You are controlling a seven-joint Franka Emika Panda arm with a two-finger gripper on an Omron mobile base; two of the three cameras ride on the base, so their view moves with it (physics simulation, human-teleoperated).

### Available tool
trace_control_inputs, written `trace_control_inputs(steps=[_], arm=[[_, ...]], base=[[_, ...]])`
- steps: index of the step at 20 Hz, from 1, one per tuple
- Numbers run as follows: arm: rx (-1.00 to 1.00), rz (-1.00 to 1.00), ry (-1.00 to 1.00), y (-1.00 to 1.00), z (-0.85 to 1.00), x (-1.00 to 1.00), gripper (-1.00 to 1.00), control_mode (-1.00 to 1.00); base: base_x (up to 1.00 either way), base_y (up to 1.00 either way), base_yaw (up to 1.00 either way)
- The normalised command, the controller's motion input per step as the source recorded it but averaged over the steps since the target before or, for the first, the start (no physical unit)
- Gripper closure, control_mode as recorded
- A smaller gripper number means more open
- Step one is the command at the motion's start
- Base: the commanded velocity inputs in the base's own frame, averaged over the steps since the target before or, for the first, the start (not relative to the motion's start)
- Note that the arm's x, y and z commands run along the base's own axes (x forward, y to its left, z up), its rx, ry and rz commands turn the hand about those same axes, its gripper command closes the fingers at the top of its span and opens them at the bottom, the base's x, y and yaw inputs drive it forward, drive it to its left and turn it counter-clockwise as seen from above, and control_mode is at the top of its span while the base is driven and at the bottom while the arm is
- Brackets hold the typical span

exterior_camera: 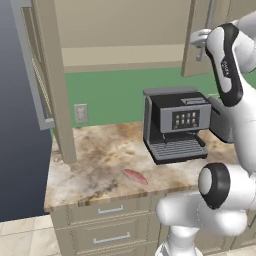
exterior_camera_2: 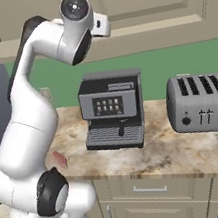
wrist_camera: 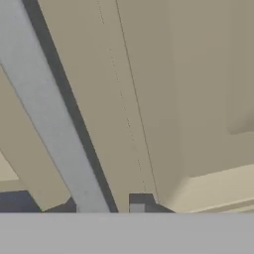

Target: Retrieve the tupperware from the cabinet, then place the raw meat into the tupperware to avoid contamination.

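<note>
Meat (exterior_camera: 135, 176) lies flat on the marbled counter (exterior_camera: 95, 160), near its front edge, to the left of the coffee machine (exterior_camera: 175, 125) and clear of it; from the right base view the pinkish slab peeks out beside the arm's white body. Nothing touches it. Above the counter hangs the cabinet (exterior_camera: 120, 30): its left door (exterior_camera: 52, 85) stands swung out toward the camera, showing a long silver bar along its edge, and behind it the plain beige shelf (exterior_camera: 120, 52) and back panel are in sight. The arm (exterior_camera: 225, 65) reaches up and to the right of the coffee machine, with its hand at the lower part of the right door (exterior_camera: 192, 55). The gripper (wrist_camera: 104, 204) is right up against that door's handle (wrist_camera: 54, 119). In the hand view the silver bar runs slantwise across the beige recessed panel and ends between the 2 dark tips, 1 on each side of it. The jaws stand narrow, close around the bar, but whether they press on it I cannot tell. On the counter, the coffee machine sits against the green wall, its drip tray facing forward, and a grey toaster (exterior_camera_2: 199, 103) with 4 slots stands just to its right, apart from it. Beige drawers (exterior_camera: 110, 210) with short horizontal pulls run under the counter's front edge. A pale wall outlet (exterior_camera: 80, 113) sits on the green wall, near the left door.
</note>
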Motion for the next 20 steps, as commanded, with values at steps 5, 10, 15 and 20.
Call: trace_control_inputs(steps=[5,10,15,20], arm=[[0.11,0.07,-0.03,-0.65,0.15,-1.0,1.0,-1.0],[0.13,0.07,0.0,-0.71,0.22,-1.0,1.0,-1.0],[0.14,0.06,0.03,-0.81,0.2,-0.84,1.0,-1.0],[0.13,0.03,0.03,-0.8,0.16,-0.93,1.0,-1.0]], base=[[0.0,0.0,0.0],[0.0,0.0,0.0],[0.0,0.0,0.0],[0.0,0.0,0.0]])
